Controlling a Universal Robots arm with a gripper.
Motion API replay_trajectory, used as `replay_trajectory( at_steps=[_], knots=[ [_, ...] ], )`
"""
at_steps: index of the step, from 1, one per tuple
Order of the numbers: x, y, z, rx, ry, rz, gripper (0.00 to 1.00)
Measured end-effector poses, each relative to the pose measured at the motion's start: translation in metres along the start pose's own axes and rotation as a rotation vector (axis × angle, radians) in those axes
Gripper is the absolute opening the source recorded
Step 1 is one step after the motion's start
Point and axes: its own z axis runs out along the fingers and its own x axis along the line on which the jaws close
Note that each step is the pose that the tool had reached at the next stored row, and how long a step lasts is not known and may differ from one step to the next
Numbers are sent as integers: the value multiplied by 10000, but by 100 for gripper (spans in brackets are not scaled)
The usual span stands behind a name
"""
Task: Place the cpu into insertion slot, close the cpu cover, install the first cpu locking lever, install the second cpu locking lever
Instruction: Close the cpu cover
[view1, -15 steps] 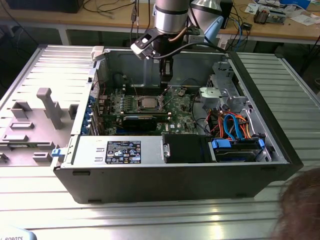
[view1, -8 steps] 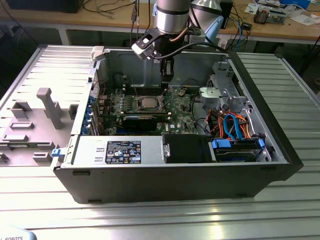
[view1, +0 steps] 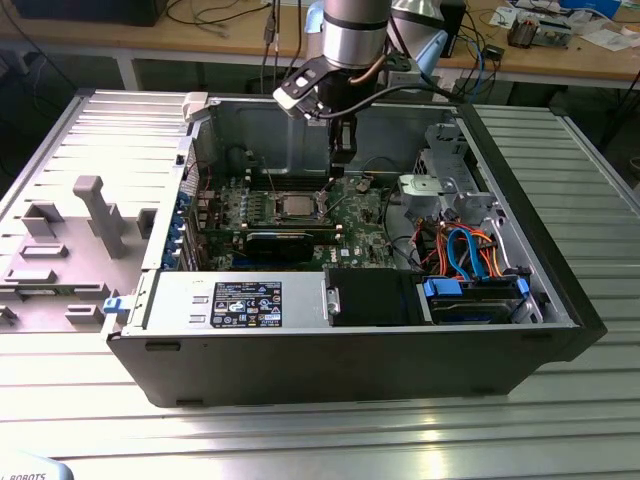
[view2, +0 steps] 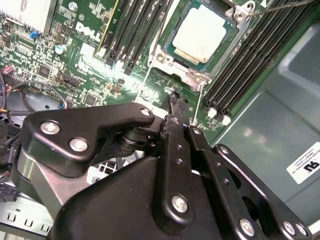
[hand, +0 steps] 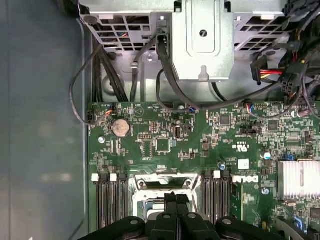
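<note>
Second wrist view: matte square cpu (view2: 204, 34)

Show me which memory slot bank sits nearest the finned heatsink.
The bank between cpu and heatsink; the other bank lies across the cpu, beside the case panel.

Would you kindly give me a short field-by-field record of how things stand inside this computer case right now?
setting: open computer case on a ribbed metal table
chip: the cpu lies in the insertion slot, silver top up
arm: the gripper is over the green board, near a corner of the insertion slot
jaws: shut, holding nothing
neighbours: black memory slots on both sides of the insertion slot
</note>
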Motion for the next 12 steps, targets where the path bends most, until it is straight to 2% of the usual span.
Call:
replay_trajectory(
  at_steps=[12],
  knots=[
    [0, 46, 0, -3, 0, -53, 11]
  ],
)
